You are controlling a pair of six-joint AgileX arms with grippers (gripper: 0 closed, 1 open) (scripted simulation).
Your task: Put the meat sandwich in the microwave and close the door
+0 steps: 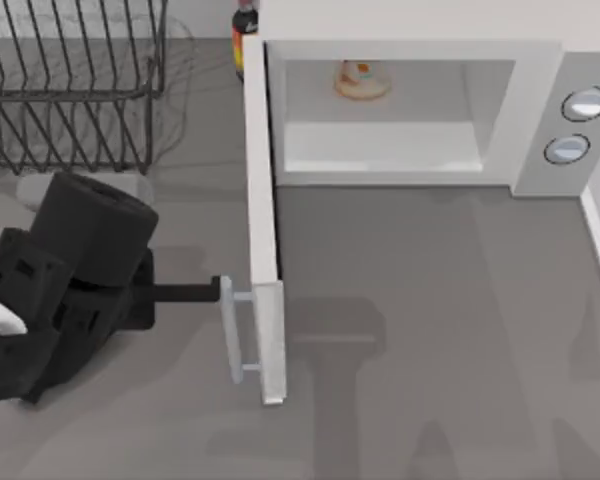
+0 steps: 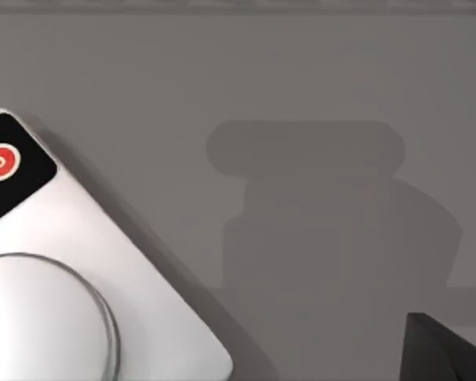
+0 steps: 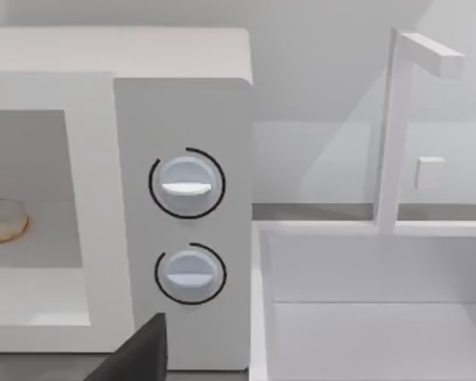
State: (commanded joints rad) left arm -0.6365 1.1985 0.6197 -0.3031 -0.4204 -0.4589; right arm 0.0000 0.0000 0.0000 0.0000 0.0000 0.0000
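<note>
Top view shows our left gripper reaching level from the left, its tip against the door handle; we cannot tell its finger spread. The meat sandwich already sits deep inside the microwave. We should push the door's free edge steadily rightward, following its arc.

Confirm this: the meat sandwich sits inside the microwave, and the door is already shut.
Not quite. The meat sandwich does sit inside the microwave, but the top view shows the door swung wide open, with the left gripper at its handle.
</note>
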